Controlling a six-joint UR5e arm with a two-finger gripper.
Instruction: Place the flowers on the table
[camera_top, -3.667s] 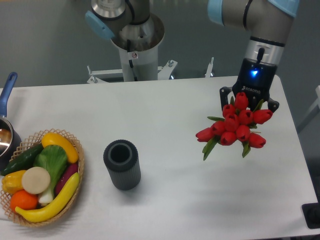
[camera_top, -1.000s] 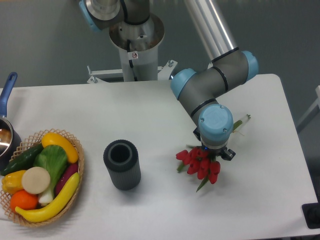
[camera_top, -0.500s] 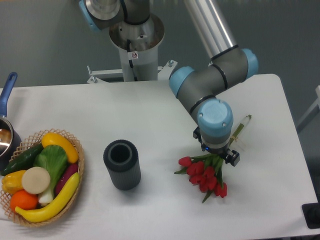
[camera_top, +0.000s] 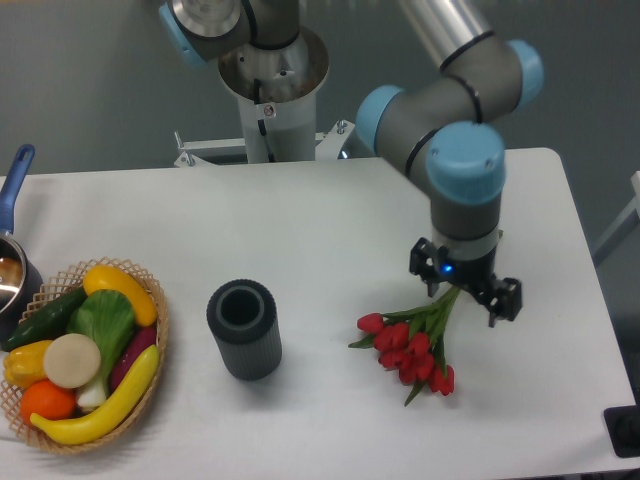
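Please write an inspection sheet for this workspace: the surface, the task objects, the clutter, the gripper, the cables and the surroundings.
Surface: white table, smooth, rounded corners.
Job's things: flowers lie on the table, red buds toward the front, stems toward the gripper.
Clutter: dark ribbed vase upright; basket of vegetables at left; pot with blue handle at left edge.
Gripper: gripper open, above the stem ends, holding nothing.
Cables: nothing seen.
Surroundings: grey floor; robot base behind the table.

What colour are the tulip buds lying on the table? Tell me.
Red, on the bunch of red tulip buds, clearest in the fixed camera view.
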